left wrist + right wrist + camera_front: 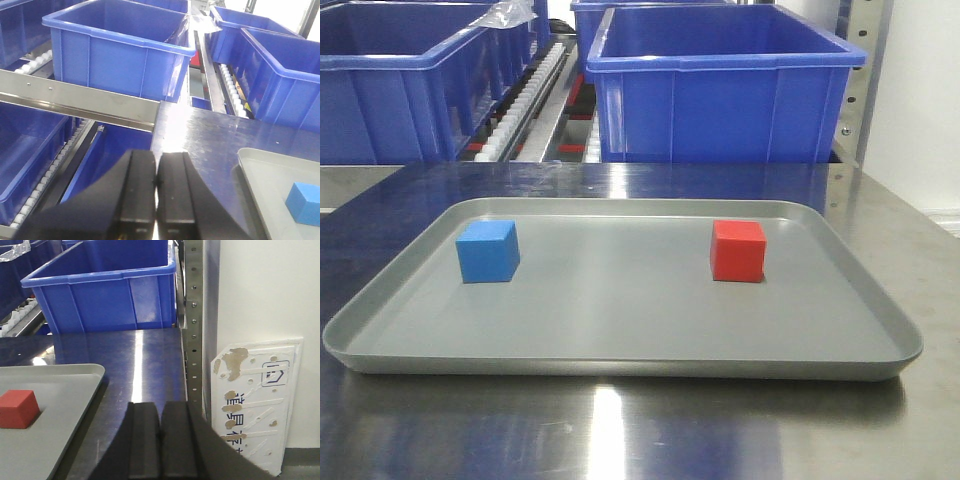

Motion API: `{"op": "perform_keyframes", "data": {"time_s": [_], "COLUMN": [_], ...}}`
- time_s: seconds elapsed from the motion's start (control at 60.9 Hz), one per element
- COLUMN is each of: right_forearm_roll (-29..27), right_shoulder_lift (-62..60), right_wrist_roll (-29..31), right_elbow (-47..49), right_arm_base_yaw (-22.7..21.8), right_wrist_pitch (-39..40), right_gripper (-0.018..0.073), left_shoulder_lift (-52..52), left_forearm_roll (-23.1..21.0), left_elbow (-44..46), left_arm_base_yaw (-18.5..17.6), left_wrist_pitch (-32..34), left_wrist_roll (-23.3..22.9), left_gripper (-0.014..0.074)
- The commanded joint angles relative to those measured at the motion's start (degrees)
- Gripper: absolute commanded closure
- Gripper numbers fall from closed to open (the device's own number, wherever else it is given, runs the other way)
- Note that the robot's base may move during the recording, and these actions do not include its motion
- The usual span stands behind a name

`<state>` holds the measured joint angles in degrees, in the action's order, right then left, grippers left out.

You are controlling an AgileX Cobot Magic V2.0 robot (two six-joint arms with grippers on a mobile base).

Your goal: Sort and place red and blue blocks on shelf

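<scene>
Nothing is shelved yet: blue block [488, 251] and red block [737, 250] sit on the tray [620, 366], left claw [156, 195] and right claw [161, 440] clenched empty.

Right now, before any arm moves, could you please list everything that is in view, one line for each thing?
Blue block: one, blue, left part of the tray.
Red block: one, red, right part of the tray.
Tray: one, grey, on the table.
Table: one, steel, in front of the shelf.
Shelf: one, grey, behind the table.
Crates: several, blue, on the shelf.
Rollers: rows, white, between crates.
Sign: one, white, against the right wall.
Left tool: one, black, shut, left of the tray.
Right tool: one, black, shut, right of the tray.
</scene>
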<state>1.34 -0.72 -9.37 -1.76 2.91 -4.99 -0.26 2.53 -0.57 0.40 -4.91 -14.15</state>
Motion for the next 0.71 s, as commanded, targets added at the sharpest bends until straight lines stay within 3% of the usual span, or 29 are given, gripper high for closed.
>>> {"op": "perform_keyframes", "data": {"time_s": [0.0, 0.295, 0.689], "right_forearm_roll": [0.2, 0.2, 0.2], "right_shoulder_lift": [-1.0, -1.0, -1.0], "right_wrist_roll": [0.3, 0.3, 0.3], "right_elbow": [1.3, 1.3, 1.3], "right_arm_base_yaw": [0.0, 0.0, 0.0], "right_wrist_pitch": [5.0, 5.0, 14.9], "right_gripper": [0.0510, 0.0510, 0.0510], "left_shoulder_lift": [-0.8, -0.8, -0.8], "left_forearm_roll": [-0.3, -0.3, -0.3], "left_elbow": [-1.3, -1.3, -1.3], "left_arm_base_yaw": [0.0, 0.0, 0.0], "left_wrist_pitch": [4.9, 4.9, 4.9], "left_wrist_roll": [-0.2, -0.2, -0.2], "left_gripper": [0.0452, 0.0452, 0.0452]}}
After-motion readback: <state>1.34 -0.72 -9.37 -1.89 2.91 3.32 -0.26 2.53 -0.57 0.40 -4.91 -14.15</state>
